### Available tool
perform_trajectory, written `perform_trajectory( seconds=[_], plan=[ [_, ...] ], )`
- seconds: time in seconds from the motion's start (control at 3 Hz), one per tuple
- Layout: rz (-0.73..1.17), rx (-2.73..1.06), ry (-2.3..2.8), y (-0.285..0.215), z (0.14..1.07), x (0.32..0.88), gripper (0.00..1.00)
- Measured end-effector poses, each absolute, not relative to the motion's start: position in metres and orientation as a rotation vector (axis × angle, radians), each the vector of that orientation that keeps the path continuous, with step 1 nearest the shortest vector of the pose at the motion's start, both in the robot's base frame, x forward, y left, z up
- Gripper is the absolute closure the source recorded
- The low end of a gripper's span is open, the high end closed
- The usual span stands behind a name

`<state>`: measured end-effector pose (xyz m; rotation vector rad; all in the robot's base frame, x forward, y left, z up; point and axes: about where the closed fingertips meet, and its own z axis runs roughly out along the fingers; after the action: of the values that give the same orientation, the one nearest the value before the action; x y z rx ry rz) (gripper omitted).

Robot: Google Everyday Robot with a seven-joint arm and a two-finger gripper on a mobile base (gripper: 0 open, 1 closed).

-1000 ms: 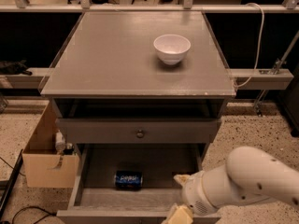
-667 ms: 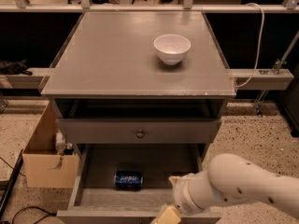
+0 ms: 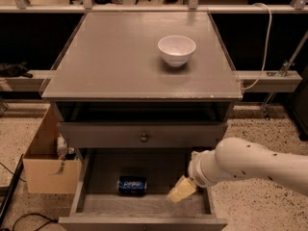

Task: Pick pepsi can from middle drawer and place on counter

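Note:
The pepsi can (image 3: 132, 185) lies on its side on the floor of the open middle drawer (image 3: 149, 203), left of centre, blue with white lettering. My gripper (image 3: 181, 190) is at the end of the white arm (image 3: 250, 165) that reaches in from the right. It hangs over the right part of the drawer, about a can's length to the right of the can and apart from it. The counter (image 3: 120, 57) is the wide grey cabinet top above.
A white bowl (image 3: 176, 49) stands on the counter right of centre. The shut drawer front with a round knob (image 3: 143, 137) overhangs the back of the open drawer. A cardboard box (image 3: 48, 165) stands on the floor at the left. A white cable (image 3: 265, 37) hangs at the right.
The arm has moved left and then further back over the drawer, bringing the gripper closer to the can. The can and bowl have not moved.

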<state>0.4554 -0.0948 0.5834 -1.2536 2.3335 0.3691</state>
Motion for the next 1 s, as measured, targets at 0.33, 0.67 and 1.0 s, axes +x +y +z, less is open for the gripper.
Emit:
perform_trajectory(
  seconds=[0.33, 0.67, 1.0],
  plan=[
    [0.369, -1.268, 2.321, -0.088, 0.584, 0.454, 0.0],
    [0.352, -1.299, 2.293, -0.078, 0.586, 0.451, 0.0],
    [0.403, -1.264, 2.187, -0.051, 0.586, 0.471, 0.0]
  ],
)
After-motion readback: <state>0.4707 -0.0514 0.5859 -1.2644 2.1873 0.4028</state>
